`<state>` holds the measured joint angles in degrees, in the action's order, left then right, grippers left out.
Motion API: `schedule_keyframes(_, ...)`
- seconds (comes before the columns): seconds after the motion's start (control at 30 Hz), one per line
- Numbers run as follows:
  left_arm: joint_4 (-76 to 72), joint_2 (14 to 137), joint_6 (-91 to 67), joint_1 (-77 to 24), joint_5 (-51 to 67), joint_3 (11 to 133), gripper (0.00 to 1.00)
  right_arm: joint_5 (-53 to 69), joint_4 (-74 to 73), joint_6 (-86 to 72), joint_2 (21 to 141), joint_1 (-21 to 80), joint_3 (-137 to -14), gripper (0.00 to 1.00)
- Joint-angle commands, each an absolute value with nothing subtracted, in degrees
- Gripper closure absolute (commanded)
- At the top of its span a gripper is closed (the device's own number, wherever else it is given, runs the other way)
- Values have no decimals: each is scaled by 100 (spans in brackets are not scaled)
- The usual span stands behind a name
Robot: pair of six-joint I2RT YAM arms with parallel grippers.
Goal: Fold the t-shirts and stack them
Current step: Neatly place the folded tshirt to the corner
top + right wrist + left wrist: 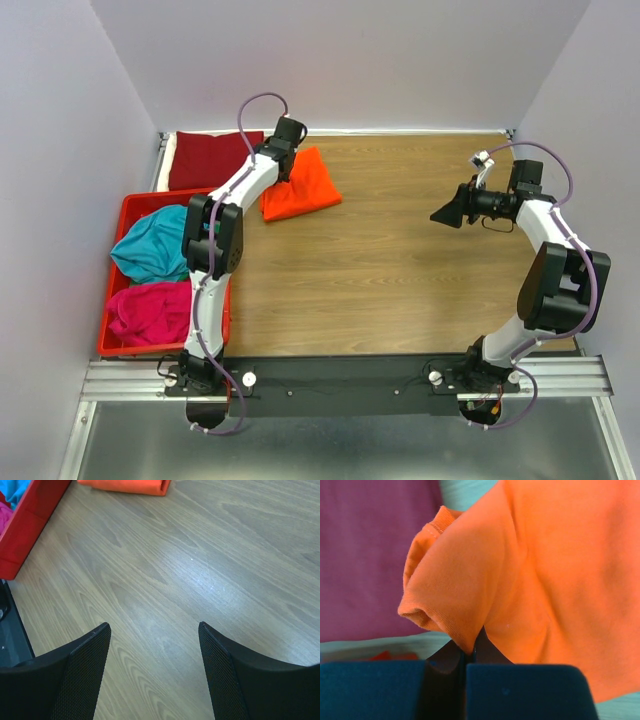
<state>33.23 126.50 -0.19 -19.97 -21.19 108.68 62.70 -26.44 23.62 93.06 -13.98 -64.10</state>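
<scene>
A red plastic crate (150, 198) is noted at the tabletop's left edge, with a teal t-shirt (150, 245) bunched at its far end and a magenta t-shirt (150, 310) at its near end; its right wall is partly hidden by the left arm. A dark red t-shirt (210, 158) is seen folded in the far left corner. Just beside it lies an orange t-shirt (305, 185), its sleeve fold pinched by the fully closed left gripper (468, 655). The right gripper (153, 626) is held spread wide over bare wood near the right edge, nothing gripped.

You're in a robotics lab test cell: plain pale walls (70, 120) box in a wood-grain surface (400, 270), with a cabled left arm (212, 240) and right arm (560, 285) bolted to a metal rail (130, 378) along the frame's bottom.
</scene>
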Motion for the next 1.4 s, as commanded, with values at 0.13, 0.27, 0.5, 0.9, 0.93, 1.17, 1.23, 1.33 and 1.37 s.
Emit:
schedule_keyframes(0.13, 2716, 12006, 922, -1995, -3111, 10846, 100, 6521, -2900, 2593, 9316, -1424, -6407, 23)
schedule_keyframes(0.27, 2505, 11953, 1230, -1995, -3296, 10767, 100, 6522, -2962, 2637, 9369, -1433, -6434, 23)
schedule_keyframes(0.5, 2277, 11883, 1441, -1978, -3621, 10863, 100, 6574, -3076, 2751, 9422, -1433, -6469, 23)
schedule_keyframes(0.9, 2162, 11980, 1749, -1863, -3981, 11443, 100, 6600, -3225, 2865, 9492, -1424, -6513, 23)
schedule_keyframes(0.93, 2162, 11971, 1740, -1846, -3981, 11452, 100, 6592, -3234, 2874, 9501, -1433, -6521, 23)
schedule_keyframes(1.17, 2136, 11883, 1758, -1802, -3999, 11478, 100, 6609, -3313, 2936, 9545, -1433, -6548, 24)
schedule_keyframes(1.23, 2127, 11822, 1767, -1802, -3999, 11479, 100, 6609, -3331, 2962, 9545, -1433, -6557, 24)
schedule_keyframes(1.33, 2136, 11716, 1758, -1802, -3999, 11522, 100, 6609, -3349, 2971, 9571, -1433, -6565, 24)
schedule_keyframes(1.37, 2127, 11681, 1767, -1802, -3999, 11522, 100, 6609, -3357, 2979, 9580, -1433, -6565, 24)
